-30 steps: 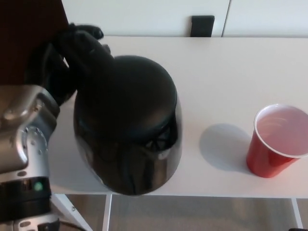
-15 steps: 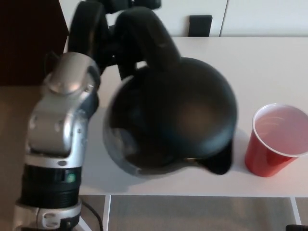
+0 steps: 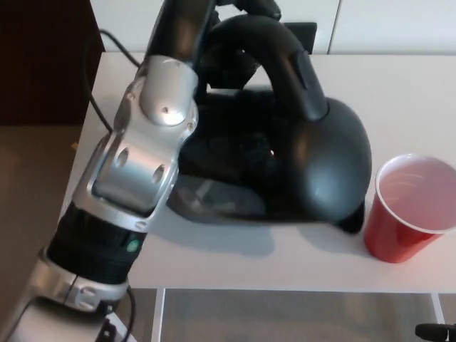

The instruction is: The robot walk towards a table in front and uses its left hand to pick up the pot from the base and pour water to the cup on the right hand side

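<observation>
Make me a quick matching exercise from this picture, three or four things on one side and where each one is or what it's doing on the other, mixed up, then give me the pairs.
Things:
1. pot
2. cup
3. left hand
4. table

Descriptions:
A. red, upright at the right edge
B. white, under everything
C. black, tipped over toward the cup
D. at the top, on the handle

Pairs: 1-C, 2-A, 3-D, 4-B

Bright, even daylight washes the white surface point(image 3: 399, 92) almost flat. The pot point(image 3: 313, 164) shows soft grey sheen along its side and drops a faint shadow toward 6 o'clock. The arm point(image 3: 142, 164) looks slightly soft, its metal gleaming.
</observation>
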### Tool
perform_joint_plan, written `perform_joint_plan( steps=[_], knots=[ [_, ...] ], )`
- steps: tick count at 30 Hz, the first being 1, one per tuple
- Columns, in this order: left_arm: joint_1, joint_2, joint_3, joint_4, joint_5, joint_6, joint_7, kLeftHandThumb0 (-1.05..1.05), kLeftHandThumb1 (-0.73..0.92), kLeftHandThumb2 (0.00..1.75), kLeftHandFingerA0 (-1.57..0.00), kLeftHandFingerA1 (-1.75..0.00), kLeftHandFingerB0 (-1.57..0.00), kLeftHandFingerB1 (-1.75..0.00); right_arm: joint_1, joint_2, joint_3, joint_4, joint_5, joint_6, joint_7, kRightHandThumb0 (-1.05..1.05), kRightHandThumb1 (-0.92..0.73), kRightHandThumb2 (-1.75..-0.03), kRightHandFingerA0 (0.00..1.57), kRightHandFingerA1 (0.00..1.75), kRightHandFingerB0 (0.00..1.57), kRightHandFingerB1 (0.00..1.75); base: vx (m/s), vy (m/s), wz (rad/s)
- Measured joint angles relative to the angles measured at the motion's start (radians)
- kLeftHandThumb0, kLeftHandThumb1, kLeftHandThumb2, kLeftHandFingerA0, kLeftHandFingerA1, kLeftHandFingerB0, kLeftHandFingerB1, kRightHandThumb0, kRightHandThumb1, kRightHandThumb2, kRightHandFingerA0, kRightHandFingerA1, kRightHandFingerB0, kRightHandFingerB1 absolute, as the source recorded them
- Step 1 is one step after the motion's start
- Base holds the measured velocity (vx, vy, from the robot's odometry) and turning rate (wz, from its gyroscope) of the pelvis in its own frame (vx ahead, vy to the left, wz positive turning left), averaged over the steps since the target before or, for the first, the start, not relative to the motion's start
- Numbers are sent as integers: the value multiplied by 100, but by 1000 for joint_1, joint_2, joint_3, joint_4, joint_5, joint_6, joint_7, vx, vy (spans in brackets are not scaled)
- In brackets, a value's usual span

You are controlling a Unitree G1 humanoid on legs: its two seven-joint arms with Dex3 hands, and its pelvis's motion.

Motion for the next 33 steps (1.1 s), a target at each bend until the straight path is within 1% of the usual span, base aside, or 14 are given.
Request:
perform_joint_plan(
  steps=[1,2,3,4,5,13,17,18,23,24,27,28,29,33],
  knots=[
    [-12,8,-11,9,14,0,7,-26,67,57,-78,-175,-77,-101,-2,0,3,0,-1,0,0,-71,-22,-85,89,78,61,77,0,0,0],
    [-25,18,-21,20,30,0,14,-26,67,57,-78,-175,-77,-101,-3,0,7,0,-3,0,0,-71,-22,-85,89,78,61,77,0,0,0],
    [-40,28,-31,31,45,0,22,-28,67,59,-80,-175,-70,-129,-4,0,10,0,-4,0,0,-68,-30,-71,91,73,65,75,0,0,0],
    [-56,37,-39,44,62,0,31,-31,54,86,-114,-139,-75,-114,-5,0,13,0,-6,0,0,-68,-30,-70,93,73,65,75,0,0,0],
    [-69,44,-45,55,73,-1,37,-18,72,60,-76,-175,-58,-154,-7,0,16,0,-7,0,0,-67,-29,-69,93,74,65,76,0,0,0],
    [-200,131,-118,176,181,-30,83,-7,57,55,-80,-175,-57,-158,-27,2,35,-2,-22,0,-8,-63,-28,-70,92,73,64,75,0,0,0],
    [-275,155,-147,223,227,-51,99,-6,59,57,-80,-175,-57,-157,-34,6,45,-6,-26,1,-14,-66,-20,-84,90,79,62,77,0,0,0],
    [-296,157,-154,233,239,-58,104,-8,64,61,-82,-175,-59,-155,-36,7,47,-7,-26,1,-15,-66,-28,-67,93,74,65,76,0,0,0],
    [-384,155,-173,270,304,-110,131,-8,64,63,-83,-175,-61,-154,-46,10,53,-9,-29,8,-30,-68,-26,-66,97,74,67,76,0,0,0],
    [-397,153,-174,270,314,-121,136,-6,59,59,-83,-175,-60,-156,-48,11,54,-10,-30,11,-33,-75,-16,-84,90,77,64,76,0,0,0],
    [-415,144,-175,270,337,-146,146,-6,56,57,-83,-175,-60,-155,-52,13,58,-10,-31,15,-40,-66,-29,-66,94,71,67,75,0,0,0],
    [-416,136,-177,270,347,-155,150,-6,57,57,-82,-175,-60,-155,-52,14,60,-10,-32,17,-42,-68,-29,-67,95,71,68,75,0,0,0],
    [-416,130,-179,270,354,-161,153,-8,59,57,-80,-175,-57,-155,-54,14,62,-10,-33,18,-44,-75,-18,-86,88,75,65,77,0,0,0],
    [-415,108,-180,261,372,-183,154,-5,62,63,-81,-175,-59,-153,-55,15,68,-10,-35,19,-46,-69,-21,-84,92,77,62,75,0,0,0]
  ],
)
